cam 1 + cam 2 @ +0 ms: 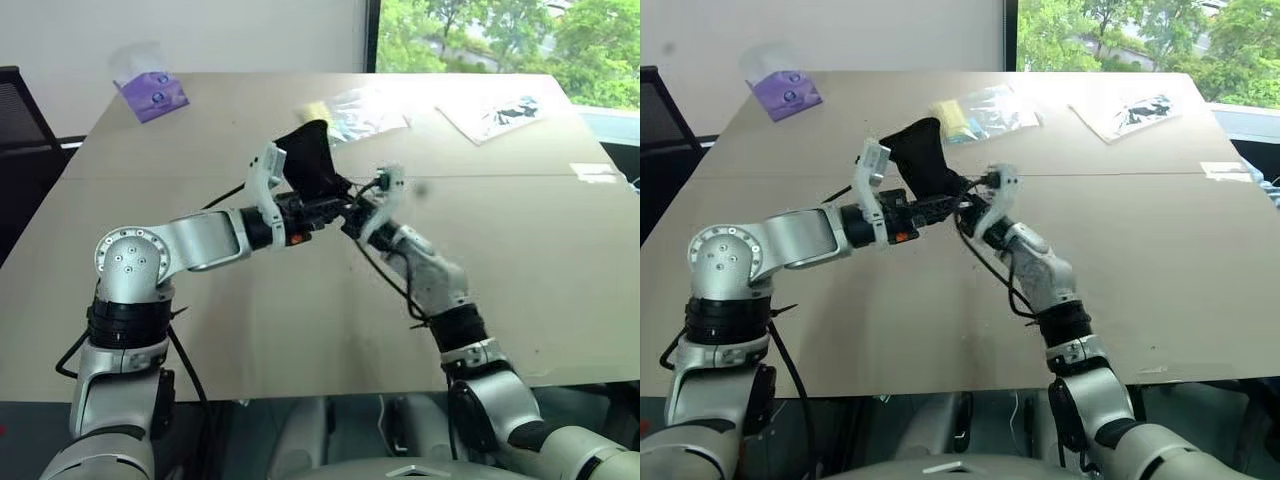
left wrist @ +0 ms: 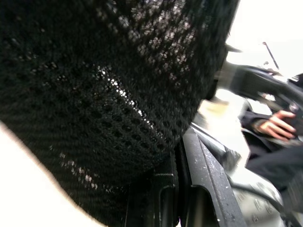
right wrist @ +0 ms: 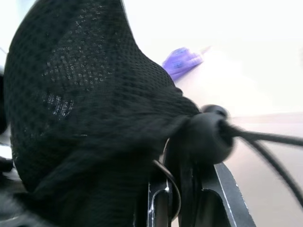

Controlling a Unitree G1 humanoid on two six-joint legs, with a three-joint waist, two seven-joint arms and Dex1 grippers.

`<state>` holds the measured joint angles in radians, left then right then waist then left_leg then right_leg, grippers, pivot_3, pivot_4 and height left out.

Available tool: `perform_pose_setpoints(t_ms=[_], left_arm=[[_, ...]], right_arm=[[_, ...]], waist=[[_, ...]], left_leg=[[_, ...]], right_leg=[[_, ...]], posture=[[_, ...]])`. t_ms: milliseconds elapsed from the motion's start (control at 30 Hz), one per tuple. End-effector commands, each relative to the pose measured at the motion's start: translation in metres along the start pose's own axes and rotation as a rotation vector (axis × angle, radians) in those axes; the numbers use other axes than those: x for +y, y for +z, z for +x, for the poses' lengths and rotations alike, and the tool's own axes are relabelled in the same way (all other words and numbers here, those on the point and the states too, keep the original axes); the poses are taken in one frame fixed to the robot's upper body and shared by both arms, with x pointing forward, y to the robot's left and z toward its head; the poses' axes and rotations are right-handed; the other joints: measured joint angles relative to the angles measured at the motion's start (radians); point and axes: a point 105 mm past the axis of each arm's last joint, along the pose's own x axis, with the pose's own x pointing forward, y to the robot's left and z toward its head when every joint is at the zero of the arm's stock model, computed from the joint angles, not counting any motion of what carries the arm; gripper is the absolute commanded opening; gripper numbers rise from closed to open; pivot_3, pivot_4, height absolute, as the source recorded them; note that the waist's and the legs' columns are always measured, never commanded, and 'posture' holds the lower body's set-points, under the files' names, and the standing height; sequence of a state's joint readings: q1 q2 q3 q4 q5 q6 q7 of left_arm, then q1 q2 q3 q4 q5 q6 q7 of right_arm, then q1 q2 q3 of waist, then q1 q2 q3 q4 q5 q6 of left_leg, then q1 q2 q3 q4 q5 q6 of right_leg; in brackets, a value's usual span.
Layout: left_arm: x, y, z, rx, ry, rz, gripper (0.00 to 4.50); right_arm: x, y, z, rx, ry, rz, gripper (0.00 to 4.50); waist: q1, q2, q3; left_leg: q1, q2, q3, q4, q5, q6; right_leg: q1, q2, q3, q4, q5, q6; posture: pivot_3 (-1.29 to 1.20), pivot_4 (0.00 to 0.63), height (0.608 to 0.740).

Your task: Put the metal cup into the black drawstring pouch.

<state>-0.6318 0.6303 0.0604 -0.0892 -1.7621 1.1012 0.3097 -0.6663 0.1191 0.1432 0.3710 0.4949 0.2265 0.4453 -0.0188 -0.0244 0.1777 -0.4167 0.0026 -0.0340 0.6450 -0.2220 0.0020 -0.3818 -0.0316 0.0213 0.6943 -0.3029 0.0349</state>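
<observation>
Both claws meet above the middle of the counter [image 1: 300, 330], lifted clear of its surface. Left claw [image 1: 325, 207] is clamped tight on the mouth end of the black drawstring pouch [image 1: 312, 160], and the pouch rises from it as a bulging, rounded shape. Right claw [image 1: 357, 208] comes in from the other side with its fingers [image 3: 158, 203] pinched together at the gathered neck of the pouch, just beside the round black cord stopper [image 3: 208, 135]; a thin black cord [image 3: 270, 142] runs away from that stopper. In the left wrist view the open mesh weave of the pouch sits right against that claw's fingers [image 2: 163, 198], and bright glints show through the mesh, so the metal cup [image 2: 111, 87] appears to lie inside the pouch, though its outline cannot be made out.

Farther back on the counter, well apart from the claws, lies a clear plastic bag with something yellow in it [image 1: 345, 112]. A flat clear packet with dark print [image 1: 497, 112] lies toward the far right, and a purple packet [image 1: 152, 93] lies near the far left corner. Beyond the counter's far edge a window shows green trees [image 1: 500, 35].
</observation>
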Motion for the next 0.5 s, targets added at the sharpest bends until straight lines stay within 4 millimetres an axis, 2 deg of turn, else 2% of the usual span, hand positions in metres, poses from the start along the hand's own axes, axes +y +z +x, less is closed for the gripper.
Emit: perform_pose_setpoints(t_ms=[33,100,267,500], left_arm=[[0.014,0.053,-0.009,-0.242,0.098,-0.063,0.0],[0.014,0.052,-0.005,-0.238,0.095,-0.099,0.0],[0.024,0.053,-0.003,-0.253,0.134,-0.177,0.0],[0.041,0.063,-0.002,-0.274,0.197,-0.282,0.0]], right_arm=[[0.013,-0.016,0.002,0.046,0.047,-0.32,0.05],[0.008,-0.018,0.002,0.039,0.024,-0.414,0.05],[0.007,-0.015,0.003,-0.01,0.01,-0.451,0.05],[0.016,-0.039,-0.007,0.095,0.151,-0.74,0.05]], waist=[[0.002,0.0,0.0],[0.003,0.0,0.0],[-0.001,0.0,0.0],[0.002,-0.001,0.0]], left_leg=[[0.0,0.0,0.0,0.0,0.0,0.0],[0.0,0.0,0.0,0.0,0.0,0.0],[0.0,0.001,0.0,0.0,0.0,-0.001],[0.0,0.0,-0.001,0.001,0.0,-0.001]], right_leg=[[0.0,0.0,0.0,0.0,0.0,0.0],[0.0,-0.002,0.001,0.0,0.0,0.0],[0.0,-0.004,0.001,0.0,0.0,0.0],[0.001,-0.004,0.002,0.0,0.0,0.0]], posture=[[0.0,0.15,0.74],[0.0,0.15,0.74],[0.0,0.15,0.74],[0.0,0.15,0.74]])
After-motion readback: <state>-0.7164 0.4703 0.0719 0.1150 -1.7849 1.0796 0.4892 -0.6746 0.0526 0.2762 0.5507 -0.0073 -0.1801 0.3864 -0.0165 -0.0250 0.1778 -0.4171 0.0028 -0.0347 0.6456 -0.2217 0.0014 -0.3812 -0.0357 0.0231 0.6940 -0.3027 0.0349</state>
